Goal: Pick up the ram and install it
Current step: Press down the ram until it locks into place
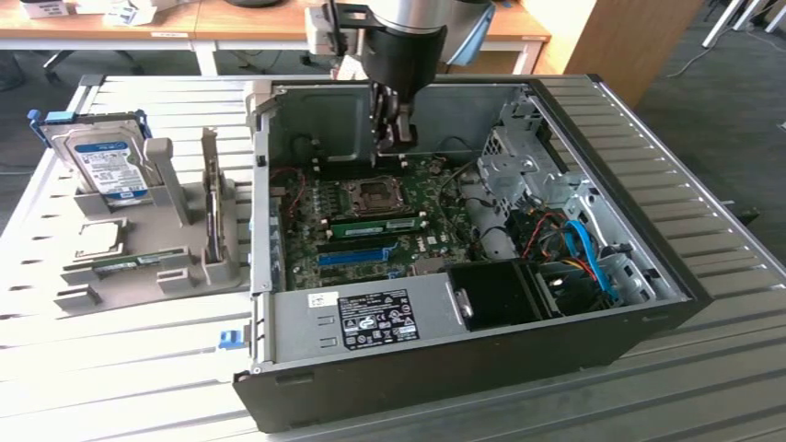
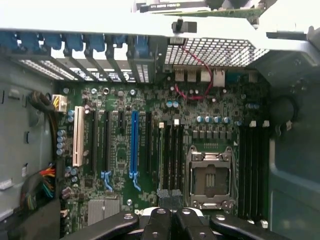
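**Slatted grey metal table** point(image 1: 687, 120): carries everything else.

**Black-and-silver steel computer case** point(image 1: 491, 368): lies on its side with the panel off, so I look straight down onto the board.

**Dark robot arm** point(image 1: 399, 55): reaches down into the far half of the case.

**Green motherboard** point(image 1: 430, 244): covers the case floor, with the square metal processor socket point(image 1: 368, 193) near its middle.

**Grey plastic parts rack** point(image 1: 172, 198): stands outside the case at the exterior view's left. It holds the boxy silver hard drive with a blue-white label point(image 1: 109, 166) at its far end. A second green stick point(image 1: 123, 262) lies flat in its near end.

**Long blue plastic expansion slot** point(image 1: 356, 254): runs across the board on the near side of the socket.

**Ram** point(image 1: 375, 224): a long, thin green circuit-board stick, sitting along the memory slots between the socket and the blue slot. I cannot tell whether it is fully latched.

**Gripper** point(image 1: 396, 138): hangs well above the board on the near side of the socket. Its black fingers point(image 2: 159, 220) are pressed together and, as far as I can see, hold nothing.

**Hazards, as I judge them:**
- A half-seated stick could tilt or spring out if pressed off-centre.
- A careless descent here could strike the open socket.
- The red wire by the left wall could snag.
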Controlling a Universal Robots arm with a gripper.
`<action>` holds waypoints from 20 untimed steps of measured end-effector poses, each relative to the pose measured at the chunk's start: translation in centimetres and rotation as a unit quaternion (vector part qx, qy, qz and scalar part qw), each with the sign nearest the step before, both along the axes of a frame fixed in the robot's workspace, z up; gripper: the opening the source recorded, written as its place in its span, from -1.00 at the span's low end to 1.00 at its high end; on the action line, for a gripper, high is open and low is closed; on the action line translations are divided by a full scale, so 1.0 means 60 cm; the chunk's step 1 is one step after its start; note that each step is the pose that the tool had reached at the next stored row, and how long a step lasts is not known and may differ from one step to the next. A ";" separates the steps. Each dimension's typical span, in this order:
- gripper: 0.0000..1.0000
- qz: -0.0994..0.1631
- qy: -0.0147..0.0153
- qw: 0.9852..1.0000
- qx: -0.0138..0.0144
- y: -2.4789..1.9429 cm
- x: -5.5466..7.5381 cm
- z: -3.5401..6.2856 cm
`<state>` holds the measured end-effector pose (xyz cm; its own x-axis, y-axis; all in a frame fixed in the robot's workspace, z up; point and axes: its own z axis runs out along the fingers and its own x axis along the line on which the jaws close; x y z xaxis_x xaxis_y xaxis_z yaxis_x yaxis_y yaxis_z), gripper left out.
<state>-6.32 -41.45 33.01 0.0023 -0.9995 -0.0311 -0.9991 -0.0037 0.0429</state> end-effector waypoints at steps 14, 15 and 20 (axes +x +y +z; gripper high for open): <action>-0.79 0.000 0.001 1.000 0.000 0.0000 0.013 0.004; -0.79 0.000 0.001 1.000 0.000 0.0000 0.013 0.004; -0.79 0.000 0.001 1.000 0.000 0.0000 0.013 0.008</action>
